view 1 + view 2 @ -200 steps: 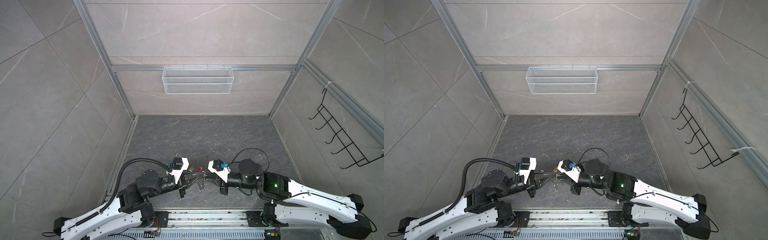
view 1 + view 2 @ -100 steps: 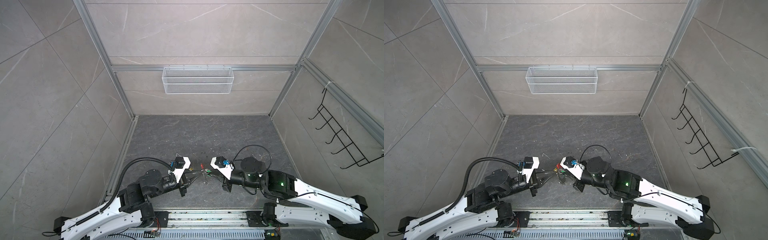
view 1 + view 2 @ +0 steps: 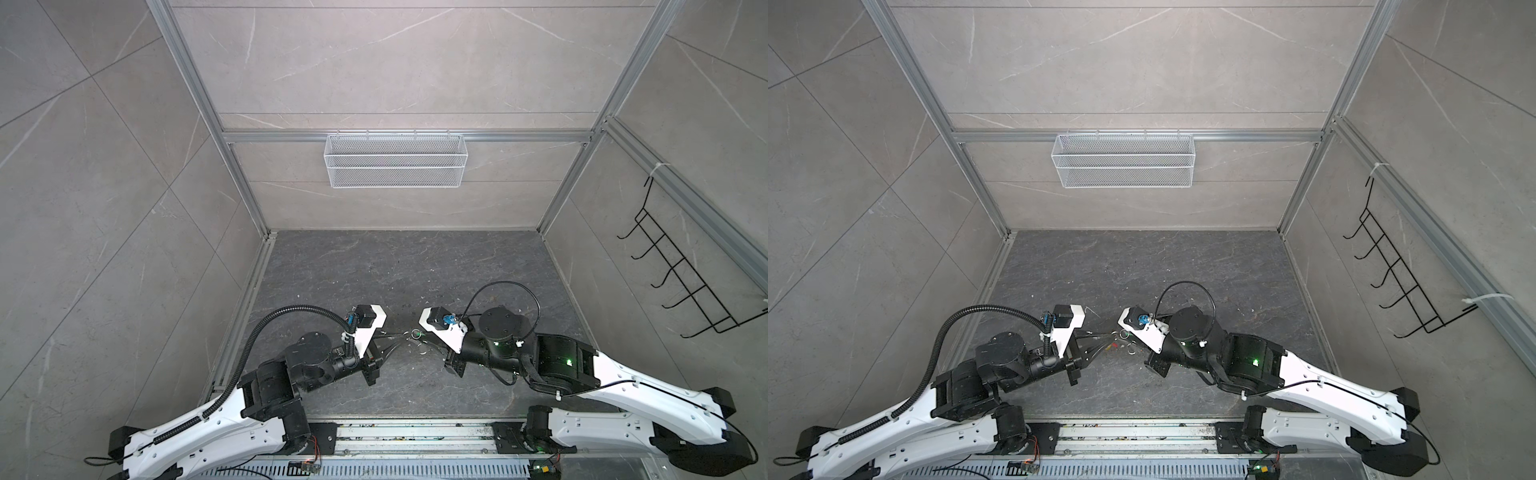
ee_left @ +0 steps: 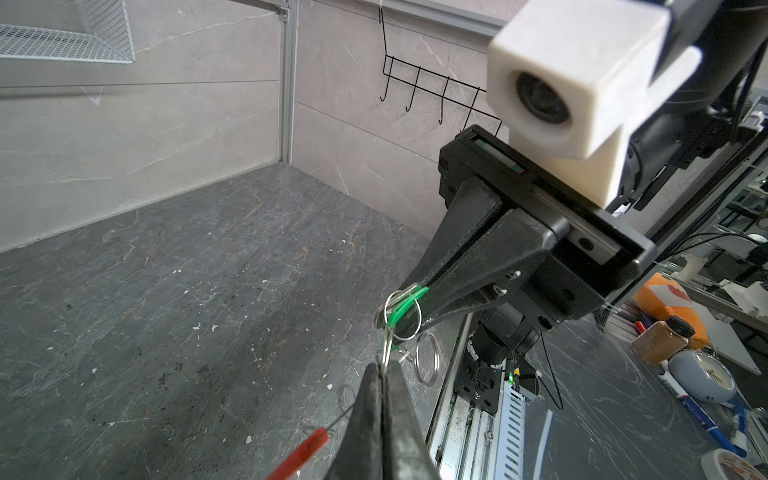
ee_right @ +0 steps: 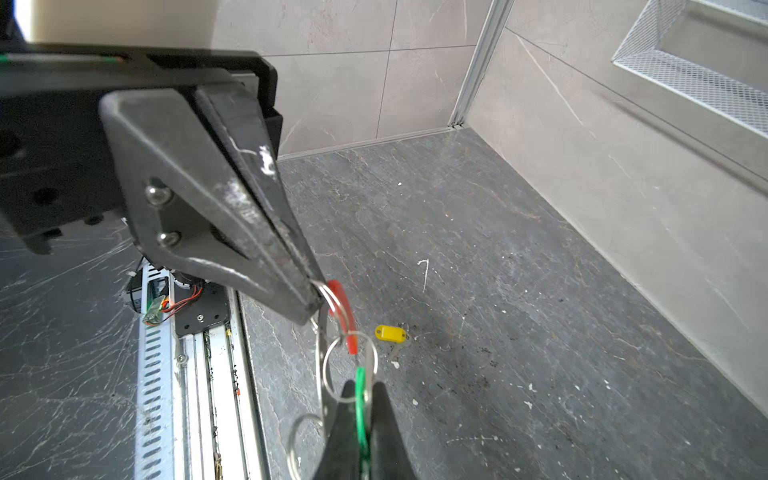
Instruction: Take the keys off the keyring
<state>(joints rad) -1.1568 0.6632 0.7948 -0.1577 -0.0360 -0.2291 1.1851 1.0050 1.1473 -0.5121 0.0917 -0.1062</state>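
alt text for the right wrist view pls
Two black grippers meet tip to tip above a dark grey tabletop: the right gripper pinches the green plastic-tagged key, the left gripper clamps the thin wire keyring with a red sleeve. A yellow plastic-tagged key lies loose on the tabletop.

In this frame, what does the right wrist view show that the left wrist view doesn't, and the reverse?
Right wrist only: the yellow-tagged metal key lying loose on the dark grey tabletop. Left wrist only: the wall-mounted black wire hook rack. Both: the green-tagged metal key pinched in the shut right gripper, and the thin wire keyring with red plastic sleeve held by the shut left gripper.
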